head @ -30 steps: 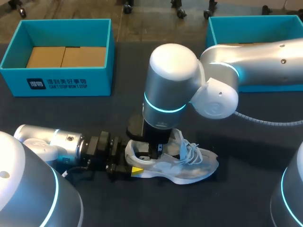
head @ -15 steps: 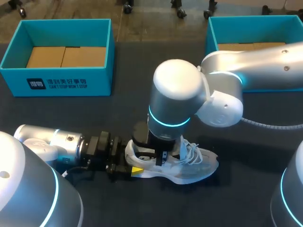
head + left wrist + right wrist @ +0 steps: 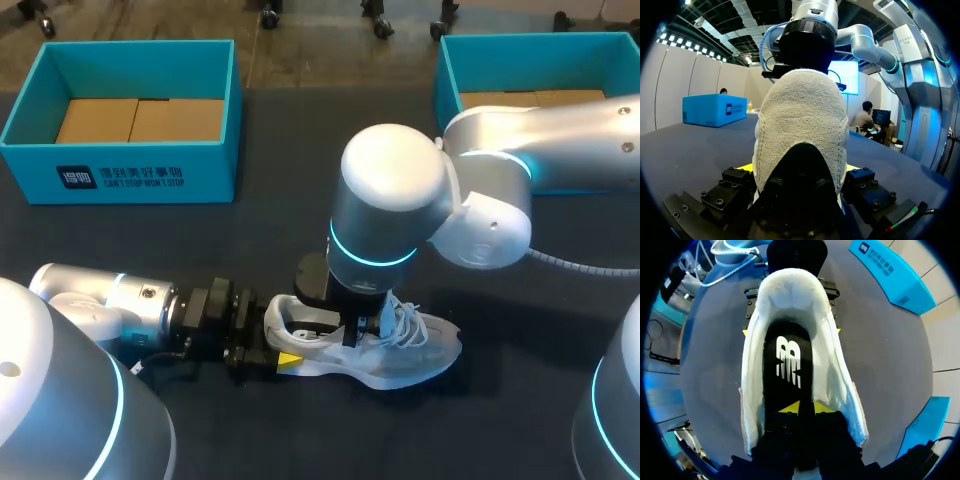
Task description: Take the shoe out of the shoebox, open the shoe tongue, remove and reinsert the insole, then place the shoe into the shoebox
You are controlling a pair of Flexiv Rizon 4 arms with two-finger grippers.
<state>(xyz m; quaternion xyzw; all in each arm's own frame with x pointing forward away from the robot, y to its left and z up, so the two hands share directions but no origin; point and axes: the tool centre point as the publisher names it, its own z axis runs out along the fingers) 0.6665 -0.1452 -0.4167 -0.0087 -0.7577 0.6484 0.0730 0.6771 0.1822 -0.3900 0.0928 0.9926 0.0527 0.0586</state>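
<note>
A white and grey sneaker (image 3: 405,358) lies on its sole on the dark table, toe to the right. My left gripper (image 3: 272,350) clasps its heel (image 3: 800,125) from both sides, yellow tips against the heel's flanks. My right gripper (image 3: 352,328) points straight down into the shoe's mouth. In the right wrist view its two yellow tips (image 3: 805,409) stand a narrow gap apart, above the black insole (image 3: 787,365), which lies flat inside the shoe. The laces (image 3: 405,318) are bunched over the tongue, beside the right wrist.
A teal shoebox (image 3: 200,170) with brown card inside stands at the back left. A second teal box (image 3: 445,70) stands at the back right, partly hidden behind my right arm. Bare dark table surrounds the shoe.
My right arm has shifted right along the shoe, toward the tongue, and its fingertips have parted a little. The left arm and the shoe have stayed put.
</note>
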